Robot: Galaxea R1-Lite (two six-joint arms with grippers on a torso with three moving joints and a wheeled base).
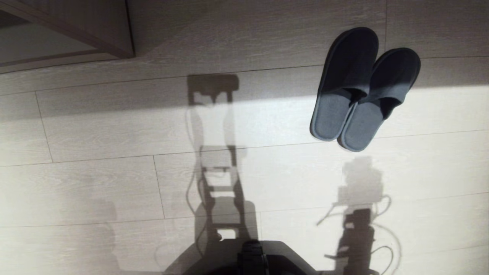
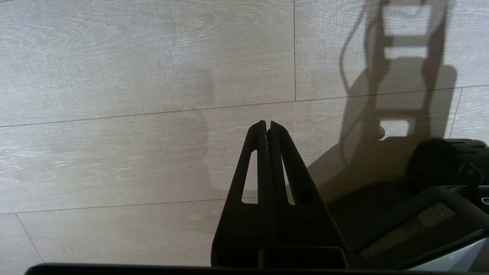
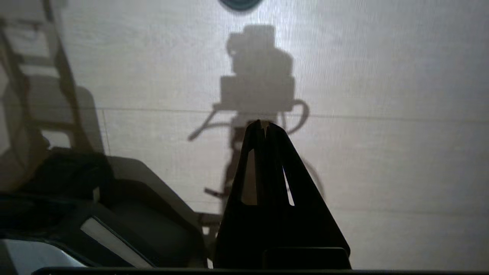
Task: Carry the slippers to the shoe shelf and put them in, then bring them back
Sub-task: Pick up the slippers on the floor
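The slippers [image 1: 363, 88], a soft grey-blue backless pair, lie side by side on the floor at the far right in the head view, toes pointing away and tilted right. A sliver of one slipper's [image 3: 240, 3] heel shows at the edge of the right wrist view, well ahead of my right gripper [image 3: 263, 123], which is shut and empty above bare floor. My left gripper [image 2: 267, 123] is also shut and empty, over bare floor beside the base. Neither arm shows in the head view. The shoe shelf cannot be made out for certain.
A corner of beige wood-grain furniture [image 1: 114, 42] stands at the far left; whether it is the shelf I cannot tell. My dark base [image 1: 252, 256] sits at the near edge. Pale plank floor [image 1: 114, 183] carries the robot's shadows.
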